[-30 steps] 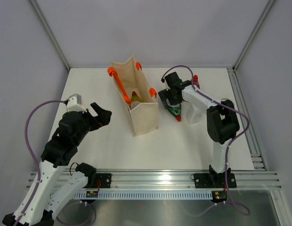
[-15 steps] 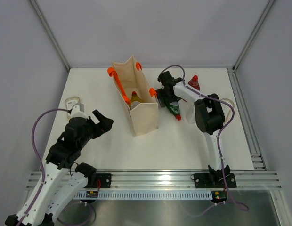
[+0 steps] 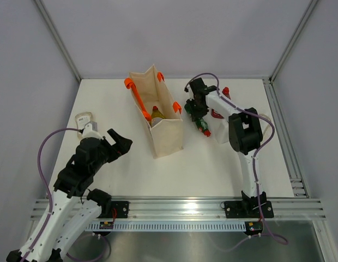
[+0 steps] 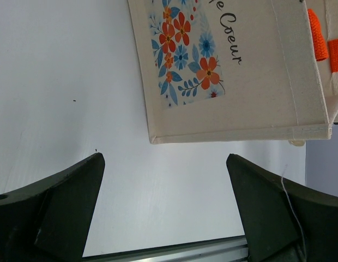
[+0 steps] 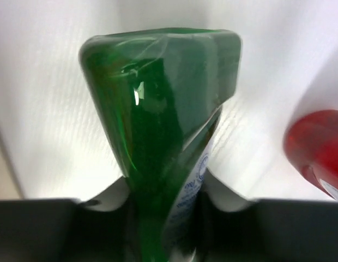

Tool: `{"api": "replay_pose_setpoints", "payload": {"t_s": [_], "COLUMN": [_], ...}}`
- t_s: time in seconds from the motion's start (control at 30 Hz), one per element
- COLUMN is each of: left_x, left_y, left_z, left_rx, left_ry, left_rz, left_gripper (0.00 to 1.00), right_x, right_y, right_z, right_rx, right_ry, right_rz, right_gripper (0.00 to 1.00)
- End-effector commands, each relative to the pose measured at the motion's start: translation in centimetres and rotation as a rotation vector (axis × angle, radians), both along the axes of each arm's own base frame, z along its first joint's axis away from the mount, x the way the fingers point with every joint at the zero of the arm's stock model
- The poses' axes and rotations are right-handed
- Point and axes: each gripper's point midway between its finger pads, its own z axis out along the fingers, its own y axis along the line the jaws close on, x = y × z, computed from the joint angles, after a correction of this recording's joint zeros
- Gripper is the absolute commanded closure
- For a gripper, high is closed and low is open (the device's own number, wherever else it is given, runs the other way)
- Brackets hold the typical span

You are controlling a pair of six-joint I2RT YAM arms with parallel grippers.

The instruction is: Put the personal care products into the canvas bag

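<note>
Farthest left of the canvas bag (image 3: 158,117), out near the desk's (image 3: 112,95) left edge, a small pale beige item (image 3: 84,118) lies flat. Nearer the bag on that same side hangs the left pincer (image 3: 120,140), its jaws spread wide with nothing between them. From its wrist view both dark fingers (image 4: 62,204) frame bare desk, and the bag's floral-printed side (image 4: 240,71) stands just beyond them.

The bag stands upright and open, with its orange handles (image 3: 134,93) flopped over the rim. A yellow-green bottle (image 3: 156,113) is already down inside it.

Just to the right of the bag, the right pincer (image 3: 197,111) is clamped around the dark green bottle (image 5: 161,125), whose red cap (image 3: 204,131) points toward the arm bases. I cannot tell whether the bottle touches the desk. Beside it, further from the bag, stands the red bottle (image 5: 316,144), partly hidden under the arm.
</note>
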Motion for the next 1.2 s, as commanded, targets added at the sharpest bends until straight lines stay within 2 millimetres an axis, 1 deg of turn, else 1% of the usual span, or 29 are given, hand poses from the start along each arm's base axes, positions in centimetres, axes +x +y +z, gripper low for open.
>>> {"api": "replay_pose_setpoints", "payload": {"t_s": [0.0,0.03,0.07,0.1,0.13,0.17,0.2,0.27,0.37,0.4,0.47,0.5,0.57,0.6,0.63,0.67,0.77,0.8,0.83,0.9,0.93,1.0,1.03,1.07,1.1,1.13,1.17], "left_x": [0.5,0.4,0.5,0.5,0.6,0.6,0.7,0.8,0.9,0.9,0.9,0.9,1.0,1.1,1.1,1.2,1.3,1.3,1.3,1.4,1.4,1.5,1.5,1.4,1.4,1.2,1.1], "left_y": [-0.5,-0.4,-0.4,-0.5,-0.5,-0.6,-0.6,-0.8,-0.9,-0.8,-0.7,-0.6,-0.6,-0.6,-0.6,-0.6,-0.5,-0.4,-0.3,0.1,0.2,0.5,0.6,0.7,0.7,0.8,0.9], "left_z": [1.4,1.4,1.3,1.1,1.0,0.9,0.9,0.7,0.8,0.9,1.0,1.0,1.0,1.2,1.1,1.2,1.5,1.5,1.7,2.1,2.2,2.6,2.7,2.6,2.8,2.8,2.8], "left_rx": [-0.037,-0.037,-0.036,-0.035,-0.036,-0.036,-0.037,-0.038,-0.036,-0.034,-0.031,-0.031,-0.030,-0.031,-0.029,-0.029,-0.022,-0.016,-0.013,0.006,0.017,0.032,0.038,0.045,0.045,0.047,0.048], "left_ry": [-0.054,-0.056,-0.056,-0.053,-0.053,-0.053,-0.054,-0.047,-0.048,-0.048,-0.053,-0.054,-0.058,-0.063,-0.062,-0.063,-0.069,-0.068,-0.072,-0.081,-0.086,-0.094,-0.094,-0.086,-0.088,-0.082,-0.080], "left_rz": [-0.010,-0.008,-0.009,-0.009,-0.010,-0.012,-0.013,-0.018,-0.021,-0.021,-0.012,-0.011,-0.006,-0.006,-0.005,-0.005,-0.003,-0.002,0.001,0.013,0.014,0.026,0.025,0.026,0.028,0.029,0.033], "left_gripper": [0.01,0.01,0.01,0.01,0.01,0.01,0.01,0.01,0.01,0.01,0.01,0.01,0.01,0.01,0.01,0.01,0.01,0.01,0.01,0.01,0.01,0.01,0.01,0.01,0.01,0.01,0.01], "right_x": [-3.8,-4.2,-4.0,-4.2,-5.0,-5.1,-5.3,-6.0,-6.4,-6.7,-6.7,-7.1,-7.0,-7.3,-7.2,-7.4,-7.1,-7.3,-7.2,-7.3,-7.4,-7.4,-7.4,-6.8,-7.1,-6.5,-6.3], "right_y": [1.4,1.1,0.4,0.5,1.2,1.3,1.3,2.1,2.5,2.8,2.5,2.6,2.1,2.1,1.6,1.3,0.3,0.1,0.0,0.1,0.5,2.0,2.7,3.7,5.5,6.8,7.8], "right_z": [0.2,0.9,1.5,2.7,3.4,4.4,4.9,6.7,9.0,11.0,12.9,14.8,16.9,18.6,19.8,21.5,25.0,26.7,28.7,31.4,33.7,34.6,36.5,36.4,36.6,37.8,38.2], "right_rx": [0.327,0.378,0.429,0.473,0.546,0.578,0.604,0.690,0.787,0.842,0.897,0.938,0.975,1.001,1.018,1.027,1.041,1.029,1.017,1.029,1.034,1.030,1.025,1.020,1.011,1.010,0.999], "right_ry": [0.238,0.256,0.265,0.254,0.277,0.265,0.267,0.263,0.246,0.236,0.217,0.204,0.168,0.147,0.127,0.087,-0.005,-0.056,-0.121,-0.177,-0.222,-0.222,-0.270,-0.268,-0.269,-0.301,-0.321], "right_rz": [0.070,0.077,0.073,0.113,0.144,0.160,0.160,0.175,0.197,0.210,0.216,0.226,0.231,0.238,0.228,0.239,0.237,0.245,0.272,0.299,0.335,0.379,0.419,0.437,0.468,0.503,0.509], "right_gripper": [0.88,0.95,1.00,1.00,1.00,1.00,1.00,1.00,1.00,1.00,1.00,1.00,1.00,1.00,1.00,1.00,1.00,1.00,1.00,1.00,1.00,1.00,1.00,1.00,1.00,1.00,1.00]}}
